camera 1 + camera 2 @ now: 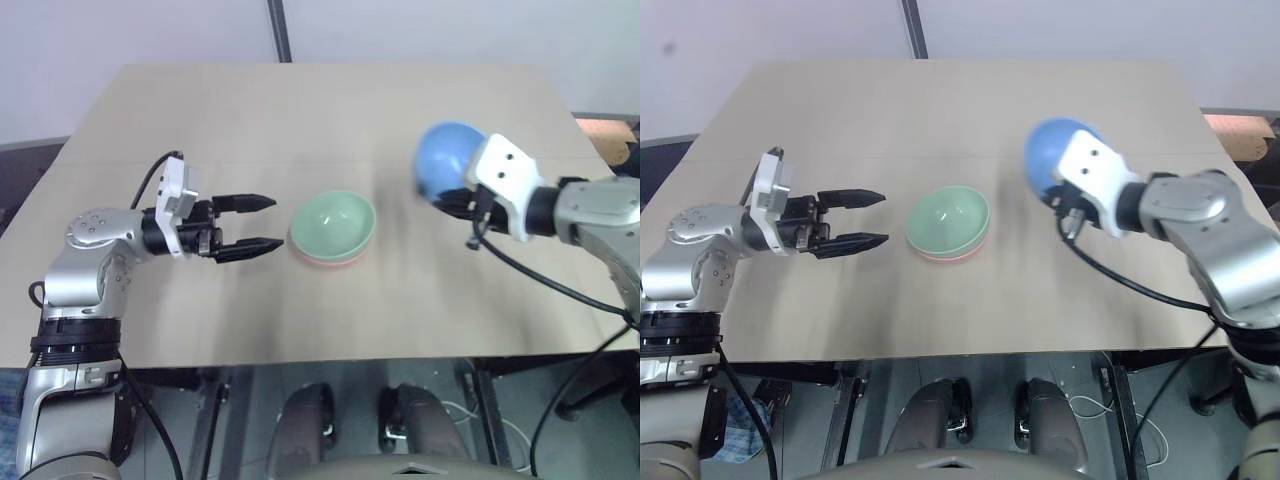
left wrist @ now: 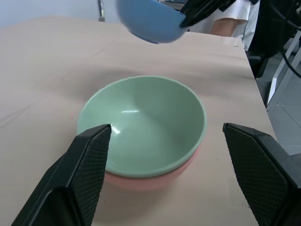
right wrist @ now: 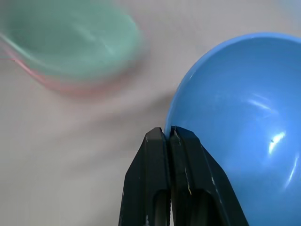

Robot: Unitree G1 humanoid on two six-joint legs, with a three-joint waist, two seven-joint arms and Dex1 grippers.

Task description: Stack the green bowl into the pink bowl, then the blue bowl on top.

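Left gripper (image 1: 262,222): two black fingers (image 2: 80,174) spread wide and holding nothing, pointing level across the table (image 1: 300,110) toward the stacked bowls. Green bowl (image 1: 334,224): just beyond the left fingertips, in line with the gap between them, not touching either; upright, seated inside the pink bowl. Pink bowl (image 1: 325,260): beneath the green one, showing as a thin salmon band under its rim, resting on the table. Right gripper (image 3: 168,135): fingers pressed together, pinching the rim of the blue bowl. Blue bowl (image 1: 445,158): clamped at its rim between the right fingers, raised clear of the table and tilted, well apart from the left fingers and off to the side of the stacked pair.
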